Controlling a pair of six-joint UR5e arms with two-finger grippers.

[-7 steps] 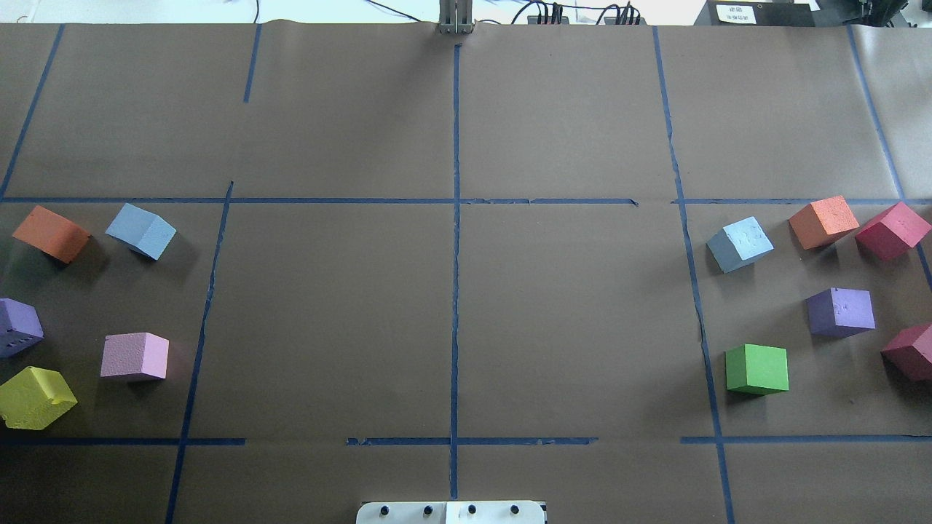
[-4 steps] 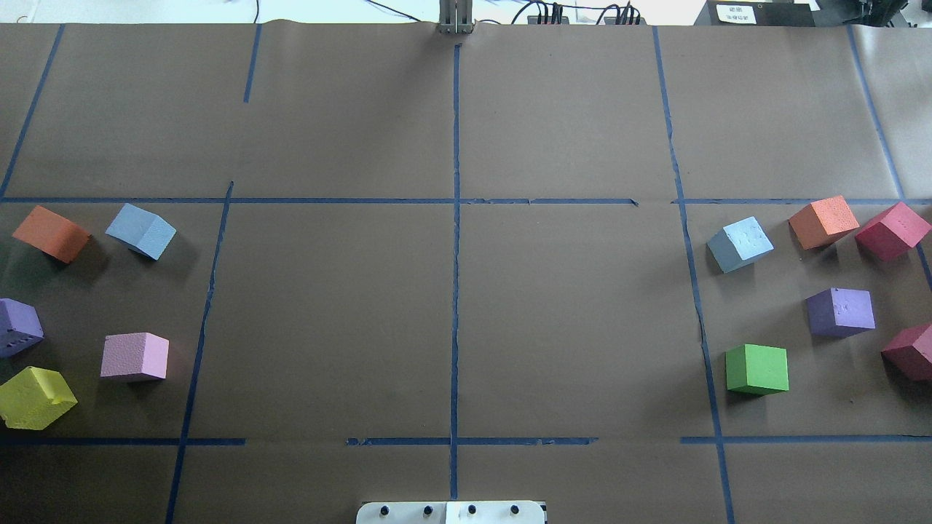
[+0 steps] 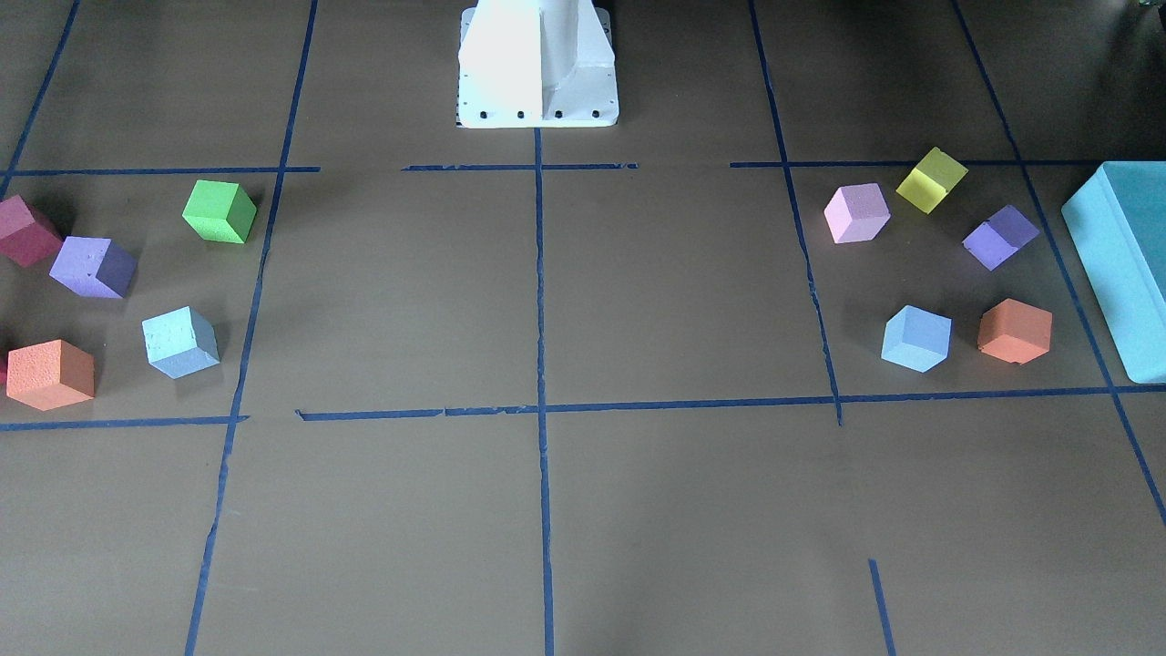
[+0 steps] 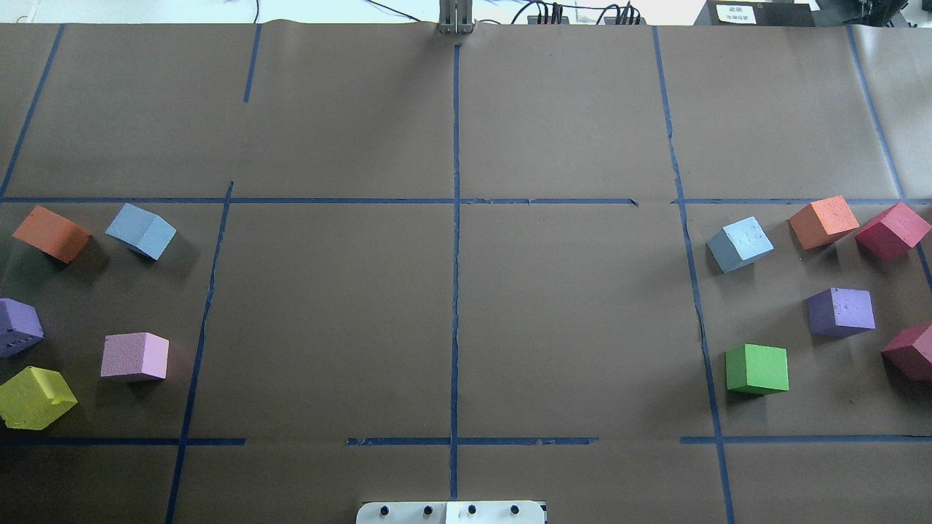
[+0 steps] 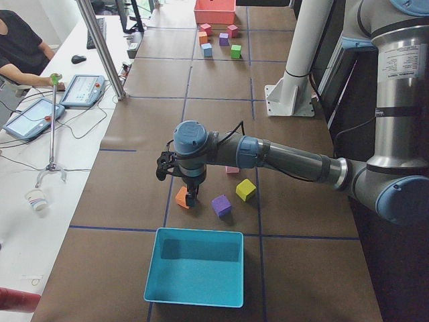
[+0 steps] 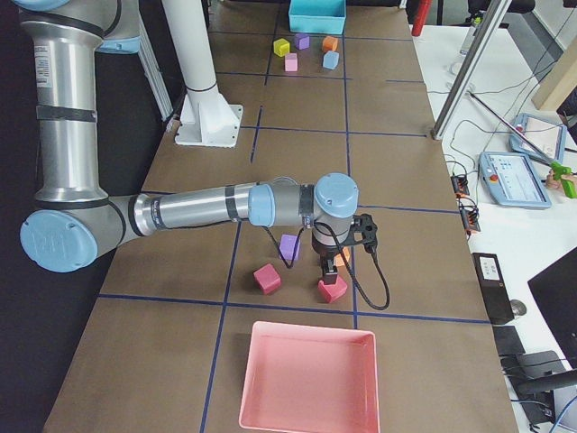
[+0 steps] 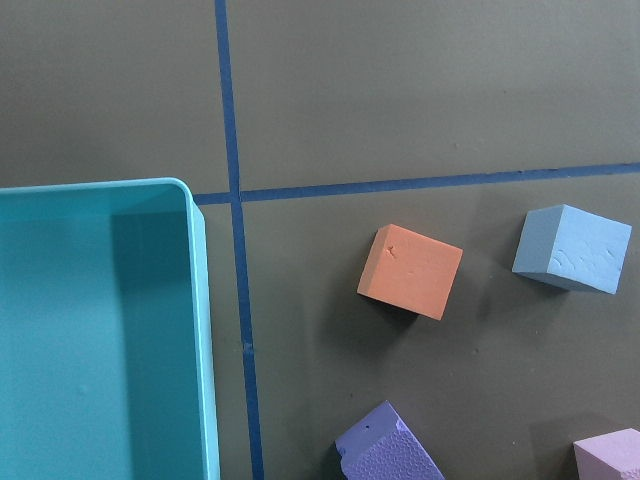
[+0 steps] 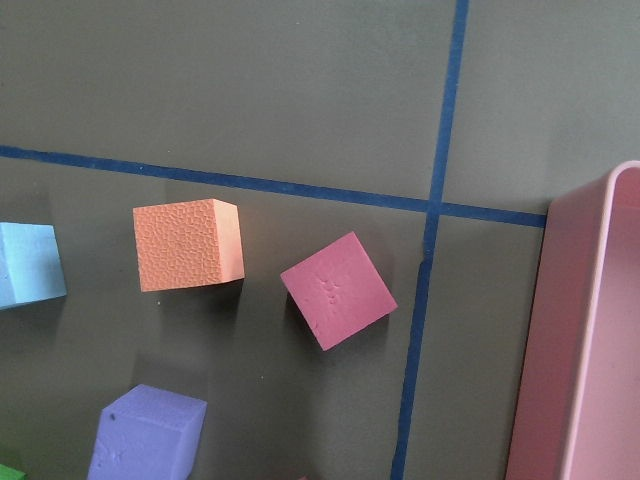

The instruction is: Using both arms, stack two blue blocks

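The periwinkle blue block (image 4: 140,231) lies on the table's left side, beside an orange cube (image 4: 51,233); it also shows in the front view (image 3: 915,338) and the left wrist view (image 7: 572,249). The pale cyan blue block (image 4: 740,244) lies on the right side; it also shows in the front view (image 3: 180,342) and at the right wrist view's edge (image 8: 28,263). My left gripper (image 5: 191,196) hangs above the left orange cube. My right gripper (image 6: 332,269) hangs above a red cube (image 6: 331,290). Whether either is open or shut, I cannot tell.
A teal tray (image 5: 194,265) stands beyond the left cubes and a pink tray (image 6: 306,379) beyond the right ones. Purple, pink, yellow, green, orange and red cubes surround the blue blocks. The white pedestal (image 3: 537,64) stands at the robot's side of the table.
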